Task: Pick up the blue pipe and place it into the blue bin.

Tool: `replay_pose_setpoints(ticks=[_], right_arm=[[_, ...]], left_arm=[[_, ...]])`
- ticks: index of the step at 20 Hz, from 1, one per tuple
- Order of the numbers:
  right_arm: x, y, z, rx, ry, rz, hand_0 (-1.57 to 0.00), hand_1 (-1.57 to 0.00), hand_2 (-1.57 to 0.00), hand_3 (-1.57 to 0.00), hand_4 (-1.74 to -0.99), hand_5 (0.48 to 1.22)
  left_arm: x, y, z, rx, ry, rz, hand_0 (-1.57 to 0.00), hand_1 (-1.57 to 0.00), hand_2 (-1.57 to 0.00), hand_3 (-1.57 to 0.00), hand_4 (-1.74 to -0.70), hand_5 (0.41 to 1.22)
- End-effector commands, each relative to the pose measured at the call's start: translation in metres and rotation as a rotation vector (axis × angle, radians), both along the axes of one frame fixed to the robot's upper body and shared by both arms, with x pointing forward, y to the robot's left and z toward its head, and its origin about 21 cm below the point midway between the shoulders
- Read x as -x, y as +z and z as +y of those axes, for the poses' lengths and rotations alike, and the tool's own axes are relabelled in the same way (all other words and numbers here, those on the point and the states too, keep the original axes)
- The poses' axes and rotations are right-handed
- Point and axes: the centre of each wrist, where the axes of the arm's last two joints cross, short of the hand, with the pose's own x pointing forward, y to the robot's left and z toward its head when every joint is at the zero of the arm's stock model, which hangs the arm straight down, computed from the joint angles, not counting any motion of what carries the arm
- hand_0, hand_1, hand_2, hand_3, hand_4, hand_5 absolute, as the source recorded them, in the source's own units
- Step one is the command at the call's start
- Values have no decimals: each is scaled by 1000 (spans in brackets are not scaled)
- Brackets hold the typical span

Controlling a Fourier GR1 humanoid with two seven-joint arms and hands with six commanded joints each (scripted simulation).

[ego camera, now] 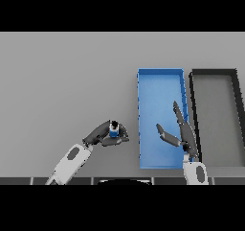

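Left hand [106,135] fingers curled round blue pipe [114,130]: likely light, rigid, slick; mid-body grip suits. Right hand [184,132] splayed over blue bin [159,79].

A bare workbench setting, like a sorting station in a lab or workshop rather than a home. A plain grey table [62,81] fills the view. On its right side, two shallow rectangular bins sit side by side: a blue bin [141,129] and a black bin [235,105].
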Motion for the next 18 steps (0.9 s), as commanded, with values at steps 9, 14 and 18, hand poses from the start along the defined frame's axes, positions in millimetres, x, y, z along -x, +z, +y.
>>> replay_pose_setpoints(ticks=[9,14,18], right_arm=[[0,-2,0,17,-2,-15,1,1,1,1,-1183,606],[3,-5,-6,19,1,-26,1,1,1,1,-1149,599],[1,-5,-5,30,-8,-40,1,1,1,1,-1133,606]], left_arm=[[4,30,-19,121,22,-122,-1512,-1522,-1525,-1446,-1721,1201],[3,62,-30,134,-26,-159,-1552,-1555,-1556,-1482,-1734,1214],[10,69,-32,104,-36,-154,-1563,-1564,-1565,-1495,-1738,1218]])
